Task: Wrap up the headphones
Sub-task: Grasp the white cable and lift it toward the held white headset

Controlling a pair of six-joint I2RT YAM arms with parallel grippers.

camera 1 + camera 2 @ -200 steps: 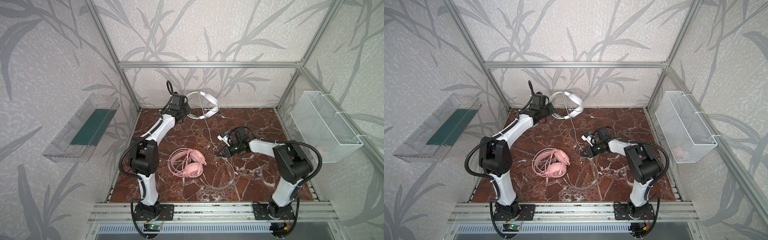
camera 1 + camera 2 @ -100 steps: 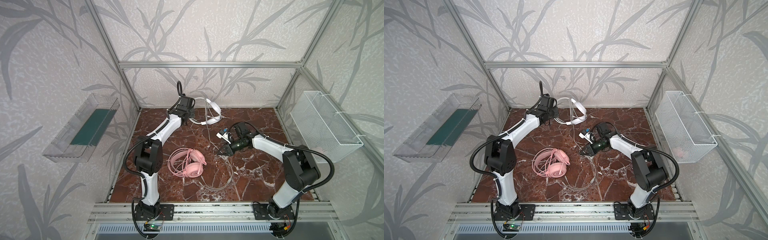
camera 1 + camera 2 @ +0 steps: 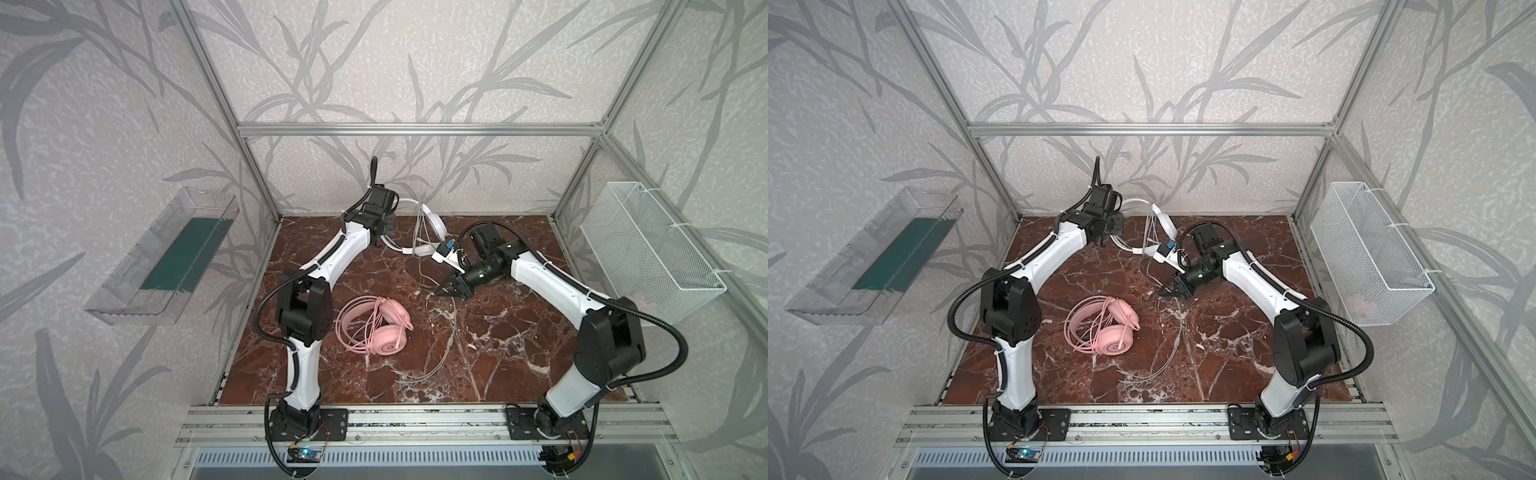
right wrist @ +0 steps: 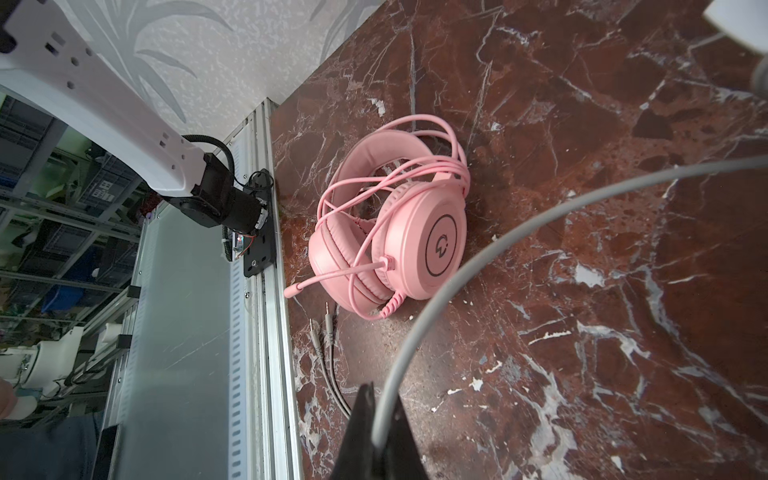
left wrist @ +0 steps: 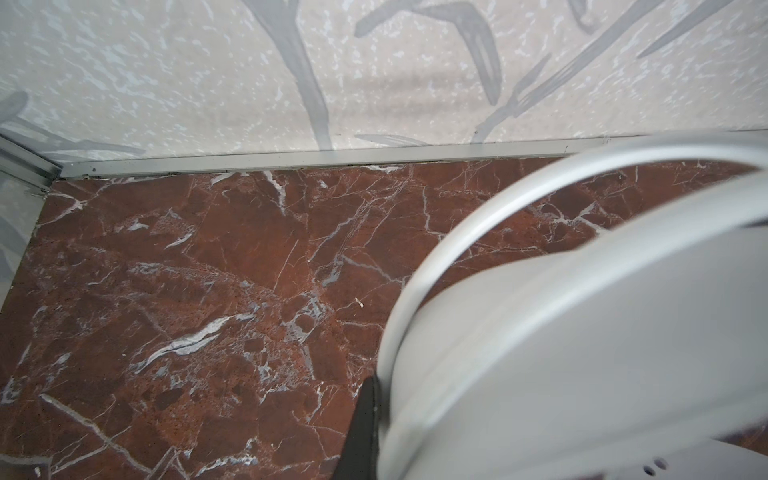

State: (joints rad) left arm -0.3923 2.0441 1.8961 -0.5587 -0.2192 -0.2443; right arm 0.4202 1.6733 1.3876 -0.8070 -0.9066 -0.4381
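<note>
Clearly the white headset [image 3: 434, 218] is the one in work. It hangs at the upper centre of both top views, by the back wall, with the left gripper [image 3: 385, 227] clamped shut on it. In the left wrist view the white headset [image 5: 582, 332] fills the lower right, hard against one black finger.

Its white cable [image 3: 452, 336] trails down from there across the marble tabletop [image 3: 540, 353] to a loose bend at lower centre. It appears to end in two jack plugs [image 4: 322, 328].

The right gripper [image 3: 444, 291], at centre, is closed on that cable partway along. The right wrist view shows the white cable [image 4: 457, 266] running straight into the pinched fingers at the bottom edge.

The pink headset [image 3: 380, 328] lies flat left of centre, its pink cable already looped around band and cups.

As I judge it, the white headset is light, with stiff plastic cups and a springy wire band. A hold on the band, or where band meets cup, should carry it.

The cable looks thin, limp and smooth. It will likely slide through a loose pinch and sag or kink, so it wants a firm pinch and short, taut turns around the band. The plug end lies free and may drag or snag on the tabletop.
</note>
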